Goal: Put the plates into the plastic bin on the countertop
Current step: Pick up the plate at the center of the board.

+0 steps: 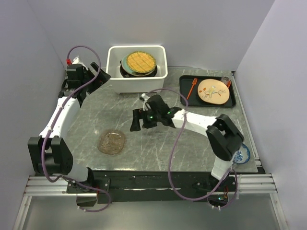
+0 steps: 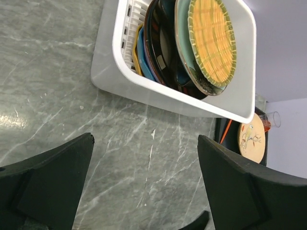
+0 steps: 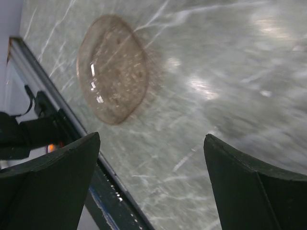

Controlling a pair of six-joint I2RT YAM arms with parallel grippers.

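Grey marbled counter (image 1: 192, 139), pale walls on 3 sides.

Item 1: plastic bin (image 1: 138, 85), white, set at the back centre. Several plates (image 1: 139, 61) are stacked inside, a woven-patterned one uppermost.

Item 2: amber glass plate (image 1: 112, 142), laid flat on the counter near the front left, well apart from the plastic bin.

Item 3: blue-patterned plate (image 1: 241, 154), at the right edge, partly hidden by the right arm.

Left pincer (image 2: 145, 143): held wide open and empty, just beside the plastic bin.

Right pincer (image 3: 151, 139): spread open, nothing held, aimed at the amber glass plate.

Handling note: the glass is judged thin and slippery. 1 finger should be slipped under the rim, the rim pinched firmly, and the plate lifted level before it is carried to the plastic bin.
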